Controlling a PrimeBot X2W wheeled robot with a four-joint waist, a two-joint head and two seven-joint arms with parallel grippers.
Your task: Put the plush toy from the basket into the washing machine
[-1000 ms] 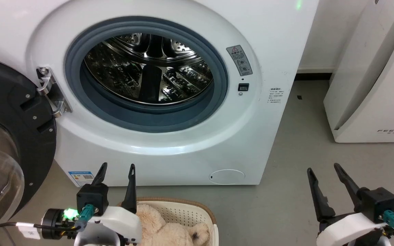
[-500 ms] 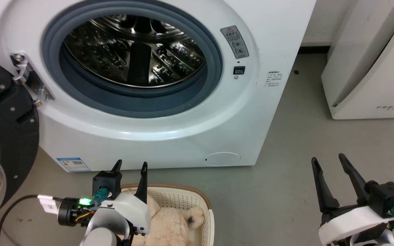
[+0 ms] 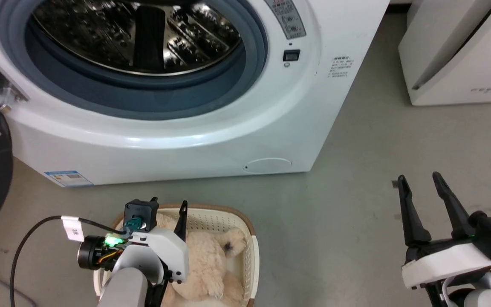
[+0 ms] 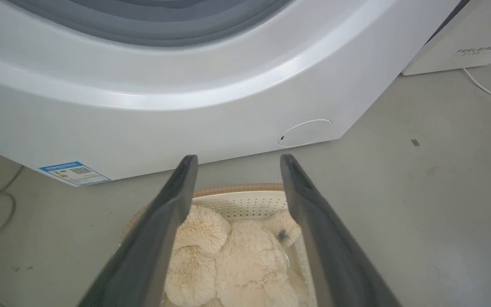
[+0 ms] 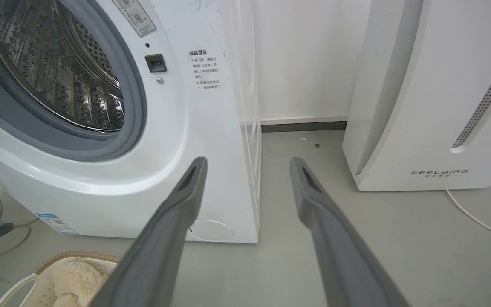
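Plush toy, one, in one basket before one washing machine.

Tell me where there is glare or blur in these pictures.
Head view: bright glints on the drum, soft sheen along the washing machine's white front. Left wrist view: the left gripper's near fingers are blurred, the plush toy sharp. Right wrist view: the right gripper likewise soft.

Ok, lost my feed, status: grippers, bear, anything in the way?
Left gripper open over the fluffy cream teddy bear, lying in the oval cream perforated basket. Right gripper open, empty. White front-loading washing machine: drum mouth unobstructed.
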